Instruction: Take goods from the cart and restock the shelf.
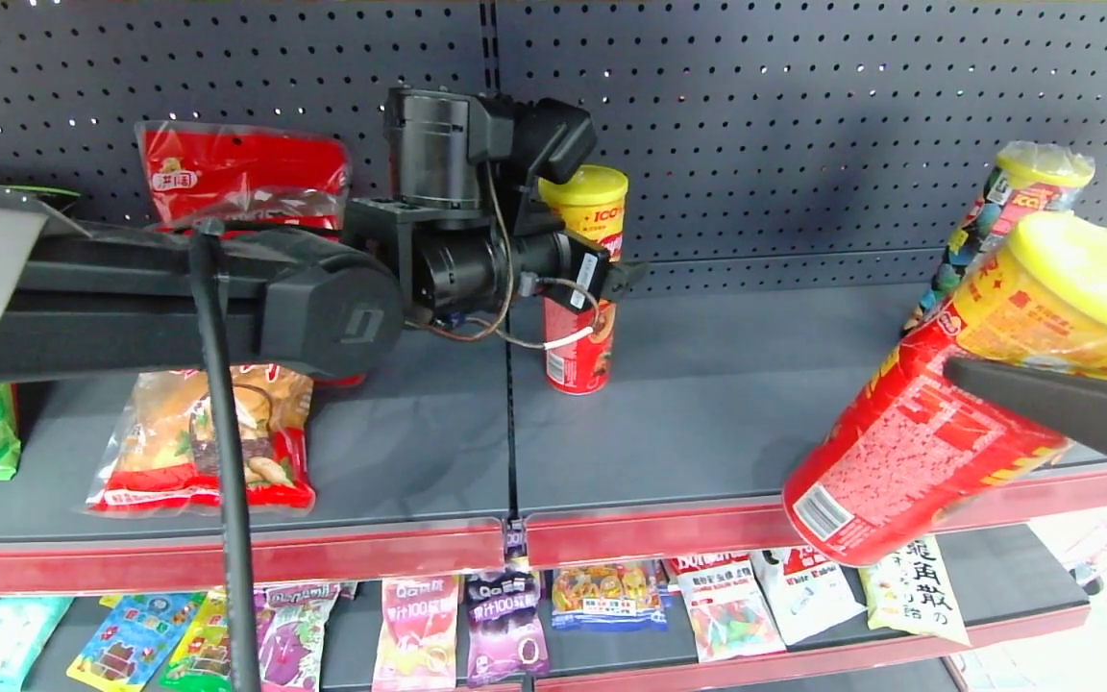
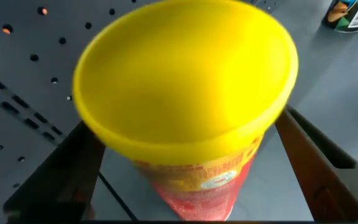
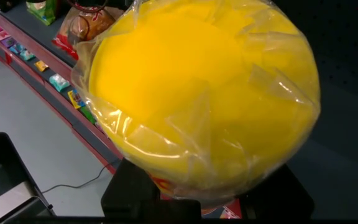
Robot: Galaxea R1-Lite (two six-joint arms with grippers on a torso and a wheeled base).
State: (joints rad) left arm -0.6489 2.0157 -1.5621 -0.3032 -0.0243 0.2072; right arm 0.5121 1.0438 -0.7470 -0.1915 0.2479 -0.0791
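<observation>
Hanging off the shelf's (image 1: 707, 423) right front edge, your right gripper (image 1: 1005, 384) is clamped on a tilted can (image 1: 899, 452) (film-wrapped lid). Your left gripper (image 1: 611, 279) straddles an upright can (image 1: 580, 356) mid-shelf, near the pegboard (image 1: 803, 115) — open, not gripping it.

The left arm (image 1: 227, 298) covers the middle of the upright can (image 1: 580, 360) at 12 o'clock on the shelf (image 1: 707, 423). Its blurred yellow lid (image 2: 185, 74) hides part of the left claw (image 2: 188, 134). The tilted can (image 1: 909, 452) in the right claw (image 1: 996, 380), at 3 o'clock, runs off the picture's edge.
</observation>
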